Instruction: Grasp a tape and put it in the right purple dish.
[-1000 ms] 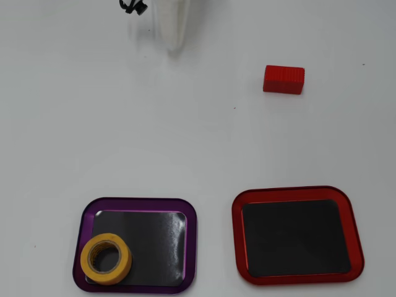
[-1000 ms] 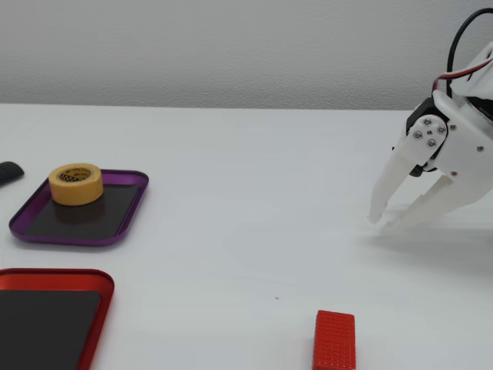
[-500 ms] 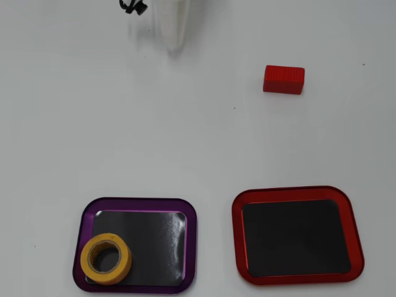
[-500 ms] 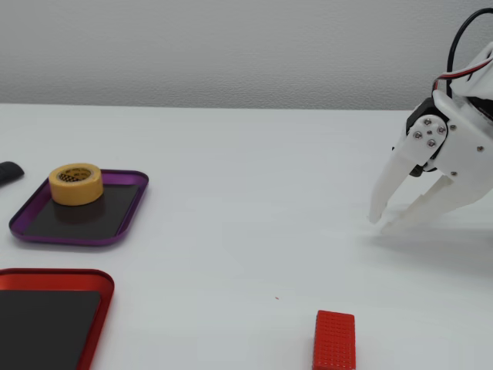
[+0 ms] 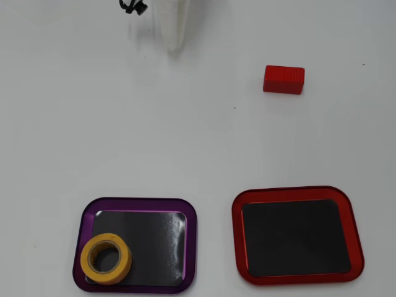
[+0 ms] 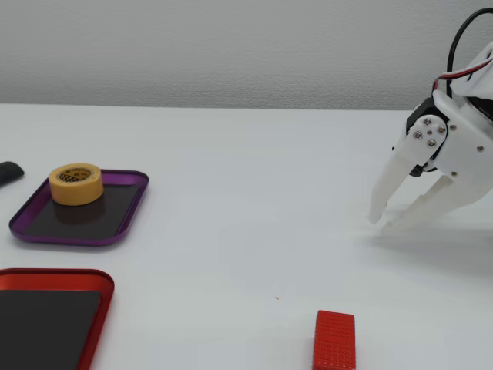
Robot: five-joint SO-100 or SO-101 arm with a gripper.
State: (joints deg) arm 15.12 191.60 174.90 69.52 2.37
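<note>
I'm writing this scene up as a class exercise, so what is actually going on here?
Nothing is being handled right now. The yellow tape already lies in a corner of the purple dish, beside an empty red dish. The gripper hangs empty, jaws slightly apart, far across the table. A red block sits untouched.

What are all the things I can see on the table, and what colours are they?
tape: one, yellow, in a corner of the purple dish
purple dish: one, purple rim with dark inside, left of the red dish in the overhead view
red dish: one, red rim with dark inside, nothing in it
block: one, red, alone on the table, far from both dishes
table: one, white
black thing: one, at the left edge of the fixed view, cannot tell what it is
hand: one, white, fingers apart, holding nothing
</note>
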